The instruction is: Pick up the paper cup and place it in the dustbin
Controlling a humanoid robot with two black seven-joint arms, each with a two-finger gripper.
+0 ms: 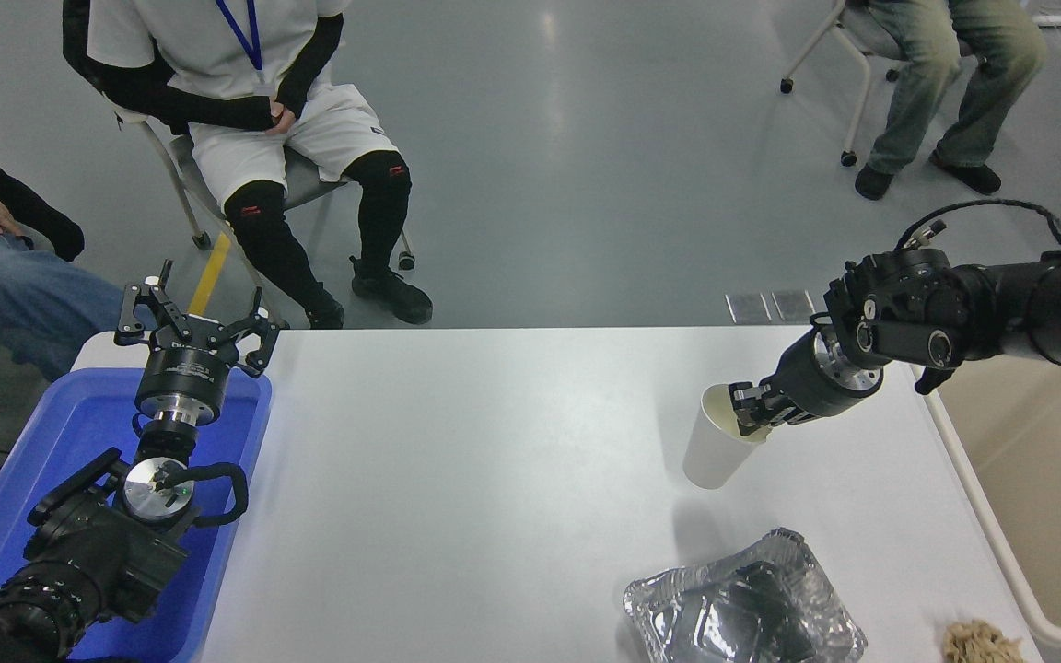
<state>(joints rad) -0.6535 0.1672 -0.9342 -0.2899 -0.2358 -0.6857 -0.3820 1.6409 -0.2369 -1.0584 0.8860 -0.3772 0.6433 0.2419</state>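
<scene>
The white paper cup hangs tilted above the table at centre right, its shadow on the tabletop below it. My right gripper is shut on the cup's rim, one finger inside the cream interior. The beige dustbin stands off the table's right edge, only its left rim and part of its inside showing. My left gripper is parked open at the lower left, over the blue tray.
A crumpled silver foil tray lies at the table's front right, with a small tan crumpled scrap beside it. A blue plastic tray sits at the left edge. People sit on chairs beyond the table's far side.
</scene>
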